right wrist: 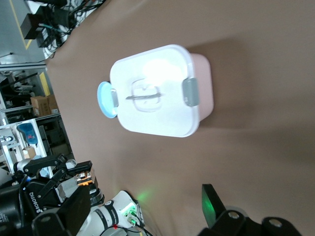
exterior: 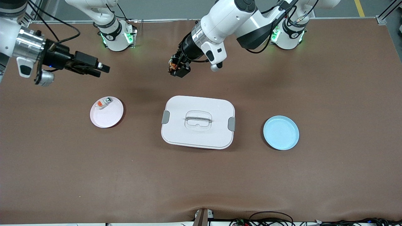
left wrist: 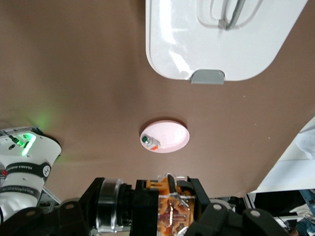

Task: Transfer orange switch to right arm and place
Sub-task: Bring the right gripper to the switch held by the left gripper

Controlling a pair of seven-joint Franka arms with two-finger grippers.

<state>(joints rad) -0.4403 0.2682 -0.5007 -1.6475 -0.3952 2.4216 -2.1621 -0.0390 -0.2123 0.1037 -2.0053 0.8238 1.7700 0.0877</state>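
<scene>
The left arm (exterior: pixel 232 18) reaches from its base down and toward the middle of the table, its wrist bent so that the left gripper (exterior: pixel 176 66) hangs in the air over bare brown table (exterior: pixel 201 182), above the stretch between the robots' bases and the white lidded box (exterior: pixel 198 121). Its fingers are clenched on the orange switch (exterior: pixel 172 65), a small black and orange block that the left wrist view shows pinched between the black fingers (left wrist: pixel 170 209). The right arm (exterior: pixel 19 40) comes in at its own end of the table, its forearm lying nearly level, and the right gripper (exterior: pixel 102 69) points toward the middle, in the air over bare table beside the right arm's base. Its two fingers stand spread wide apart with nothing between them, as the right wrist view shows (right wrist: pixel 142 206). There are two arms and two grippers. On the table there is one white box with a grey handle and two grey latches, and two plates: one pink plate (exterior: pixel 110 121) toward the right arm's end and one light blue plate (exterior: pixel 281 132) toward the left arm's end, with the box between them. On the pink plate lies one white-grey piece (exterior: pixel 104 103) with an orange patch. The blue plate holds nothing.
</scene>
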